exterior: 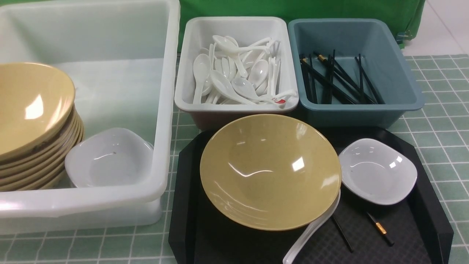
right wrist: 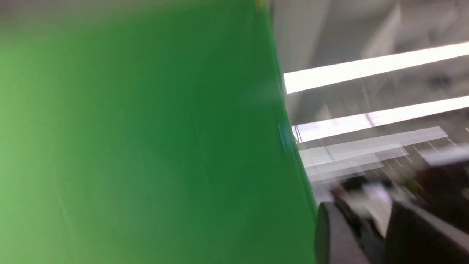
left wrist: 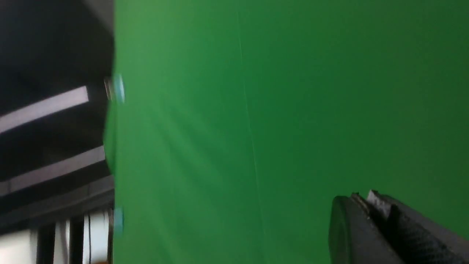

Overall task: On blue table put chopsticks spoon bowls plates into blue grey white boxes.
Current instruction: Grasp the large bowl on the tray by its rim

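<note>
White box (exterior: 182,91) holds spoons (exterior: 238,77), blue-grey box (exterior: 401,69) chopsticks (exterior: 337,82), large box (exterior: 166,110) bowls (exterior: 33,121). One bowl (exterior: 269,170), plate (exterior: 377,170), spoon (exterior: 311,233), chopstick pair (exterior: 380,228) lie on the near tray (exterior: 183,220). Left pincer (left wrist: 364,198) together; right pincer (right wrist: 362,211): part open.

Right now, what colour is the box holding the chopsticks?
Slate blue-grey box, clearest in the front view.

On the table (exterior: 439,121), take the octagonal tray (exterior: 183,205) as your landmark. On it you have a bowl (exterior: 270,171), a dish (exterior: 377,176) to the bowl's right, and a spoon (exterior: 311,231) and chopsticks (exterior: 379,228) at the near side. Behind the tray sit the spoon tub (exterior: 199,36) and, rightward, the chopstick tub (exterior: 403,66). Left of the tray, the large tub (exterior: 165,110) holds stacked bowls (exterior: 33,110) and a second dish (exterior: 110,157).
</note>
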`<state>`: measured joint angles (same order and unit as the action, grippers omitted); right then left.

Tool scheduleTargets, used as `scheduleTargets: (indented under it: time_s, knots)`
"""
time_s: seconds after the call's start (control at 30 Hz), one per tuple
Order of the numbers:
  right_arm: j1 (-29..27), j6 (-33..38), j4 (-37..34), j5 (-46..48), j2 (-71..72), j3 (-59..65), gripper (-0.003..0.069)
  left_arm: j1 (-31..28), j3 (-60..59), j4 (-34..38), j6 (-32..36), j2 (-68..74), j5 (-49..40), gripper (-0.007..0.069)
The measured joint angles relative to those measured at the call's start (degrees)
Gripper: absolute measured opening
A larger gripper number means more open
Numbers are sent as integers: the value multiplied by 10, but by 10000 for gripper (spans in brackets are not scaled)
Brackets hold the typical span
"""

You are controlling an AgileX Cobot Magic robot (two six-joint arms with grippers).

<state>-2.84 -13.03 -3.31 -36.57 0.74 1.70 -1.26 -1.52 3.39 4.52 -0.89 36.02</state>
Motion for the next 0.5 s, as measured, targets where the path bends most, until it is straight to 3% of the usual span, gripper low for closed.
scheduleTargets:
  time_s: [0.1, 0.2, 0.23, 0.27, 0.37, 0.5]
  knots:
    - [0, -39, -1, -15, 0, 0, 236, 0, 1, 12, -45, 0, 92, 4]
    - [0, -63, -1, -1, 0, -6, 227, 0, 21, 23, -77, 0, 81, 4]
    - [0, -62, -2, 49, -1, -37, 197, 0, 77, 23, -109, 4, 8, 4]
    - [0, -61, -2, 62, -1, -42, 188, 0, 85, 23, -109, 6, 8, 4]
    - [0, -2, -3, 162, -34, -139, 100, 0, 231, 20, -123, 65, -179, 4]
    - [0, 75, -2, 277, -126, -234, 37, 1, 351, 11, -109, 193, -284, 4]
